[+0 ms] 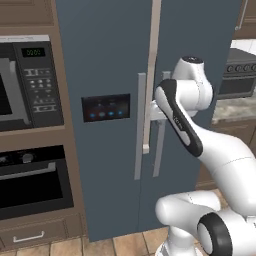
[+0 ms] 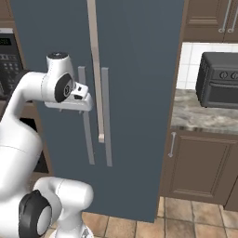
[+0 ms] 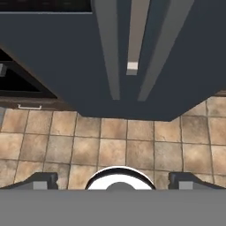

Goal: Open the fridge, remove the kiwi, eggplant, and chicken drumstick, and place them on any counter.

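Right base view: the slate-blue fridge (image 2: pixel 135 69) stands shut, a stone counter (image 2: pixel 204 116) just to its right. The white arm holds its pincer (image 2: pixel 86 108), jaws spread and empty, near the left door's handle (image 2: pixel 86 121). Best to straddle that bar squarely before closing.

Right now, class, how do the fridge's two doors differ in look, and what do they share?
The left door carries a dark panel of blue lights; the right door is plain. In the left base view the left door's handle reads the same grey as the right door's handle. Both doors are slate-blue, with long upright handles by the middle seam.
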Robot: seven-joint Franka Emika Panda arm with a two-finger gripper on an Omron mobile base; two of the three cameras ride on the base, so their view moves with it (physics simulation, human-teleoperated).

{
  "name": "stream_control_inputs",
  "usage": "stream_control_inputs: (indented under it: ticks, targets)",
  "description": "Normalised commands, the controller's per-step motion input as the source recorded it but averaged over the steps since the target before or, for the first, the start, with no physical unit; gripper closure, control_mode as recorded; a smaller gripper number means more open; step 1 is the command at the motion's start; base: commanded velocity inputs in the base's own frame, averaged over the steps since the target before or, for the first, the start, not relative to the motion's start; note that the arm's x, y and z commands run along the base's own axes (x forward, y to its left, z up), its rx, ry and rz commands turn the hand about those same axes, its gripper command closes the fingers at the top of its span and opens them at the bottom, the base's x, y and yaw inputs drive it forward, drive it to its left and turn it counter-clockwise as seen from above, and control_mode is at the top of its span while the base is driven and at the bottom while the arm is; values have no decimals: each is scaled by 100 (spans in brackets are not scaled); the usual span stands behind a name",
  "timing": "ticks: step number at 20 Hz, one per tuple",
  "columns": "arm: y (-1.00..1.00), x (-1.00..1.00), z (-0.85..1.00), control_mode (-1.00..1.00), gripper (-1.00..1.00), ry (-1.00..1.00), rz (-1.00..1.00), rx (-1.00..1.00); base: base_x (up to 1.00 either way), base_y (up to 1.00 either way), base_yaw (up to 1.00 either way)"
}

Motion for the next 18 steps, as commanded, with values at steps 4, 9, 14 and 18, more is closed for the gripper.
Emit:
stream_control_inputs:
  ticks: [4, 9, 14, 18]
  targets:
    - [-10, -68, -5, -100, -100, -27, 0, 10, 0, 0, 0]
    - [-31, -35, -15, -100, -100, -48, -3, 2, 0, 0, 0]
    - [-37, 11, -12, -100, -100, -34, -10, 4, 0, 0, 0]
    - [-10, 49, 0, -100, -100, -6, -7, 16, 0, 0, 0]
